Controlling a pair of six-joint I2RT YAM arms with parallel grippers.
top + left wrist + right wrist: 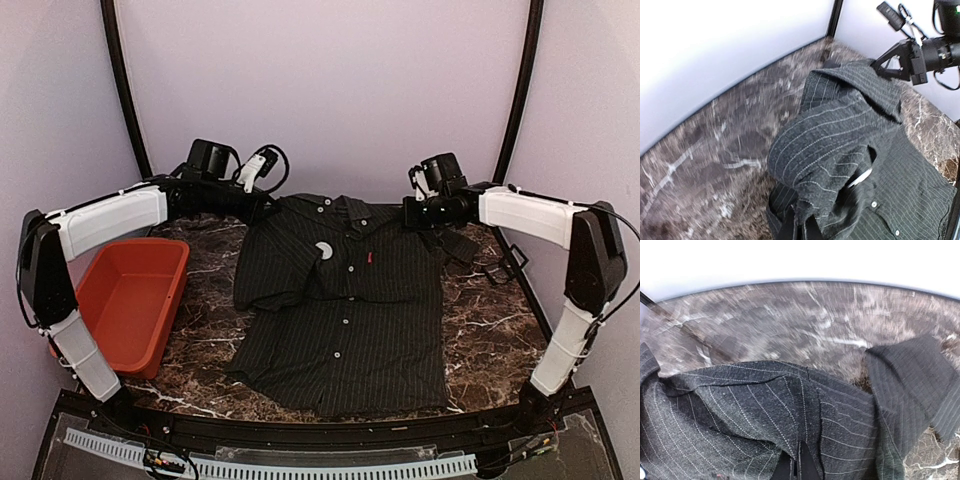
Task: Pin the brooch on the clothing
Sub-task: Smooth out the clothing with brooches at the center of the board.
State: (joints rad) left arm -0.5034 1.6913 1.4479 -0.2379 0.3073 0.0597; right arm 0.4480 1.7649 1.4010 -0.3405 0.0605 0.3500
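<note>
So, shirt point(340, 320): upper part lifted off table point(195, 378), hem near, collar far; uneven tug could bunch the chest.
Brooch point(323, 250): white disc mid-chest; pinned or loose, can't tell; may slide off if cloth lifts higher.
L gripper point(262, 207): clamped on far-left shoulder cloth.
R gripper point(415, 213): clamped on far-right shoulder cloth.
Red bin point(130, 300): left, apart from sleeve, not in the way.

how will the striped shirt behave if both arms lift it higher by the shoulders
Probably floppy: the shirt folds and bunches where the left gripper and right gripper pinch it. It looks thin and light, so the rest would likely hang. The white round piece on its chest may slide if loose.
</note>
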